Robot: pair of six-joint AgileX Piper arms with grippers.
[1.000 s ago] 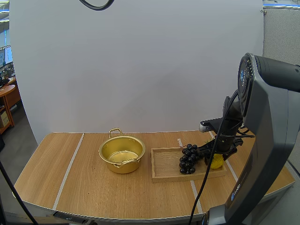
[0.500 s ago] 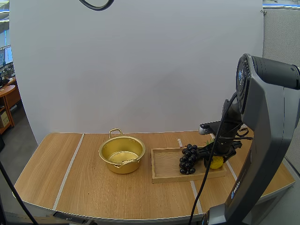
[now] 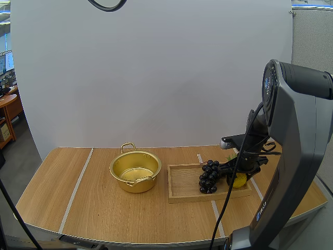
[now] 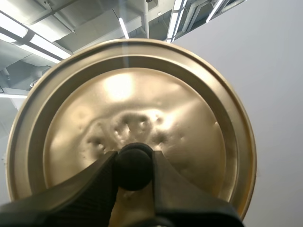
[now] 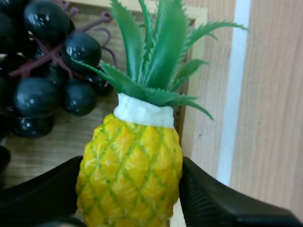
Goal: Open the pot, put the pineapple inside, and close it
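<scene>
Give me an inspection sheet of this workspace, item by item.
Surface: wooden table.
Job's things: pot open, left of tray; lid off the pot; pineapple at tray's right end.
Clutter: grapes on tray, beside pineapple.
Pincers: left pincer shut on lid; right pincer shut on pineapple.
Cables: nothing seen lying on table.
Surroundings: white backdrop behind table.

The golden pot [image 3: 135, 171] stood open, well left of the right hand [image 5: 130, 191], which pinched the yellow pineapple [image 5: 130, 170], green crown pointing away; the left hand [image 4: 134, 163] gripped the dented lid [image 4: 142, 94] by its black knob [image 4: 133, 153].
</scene>
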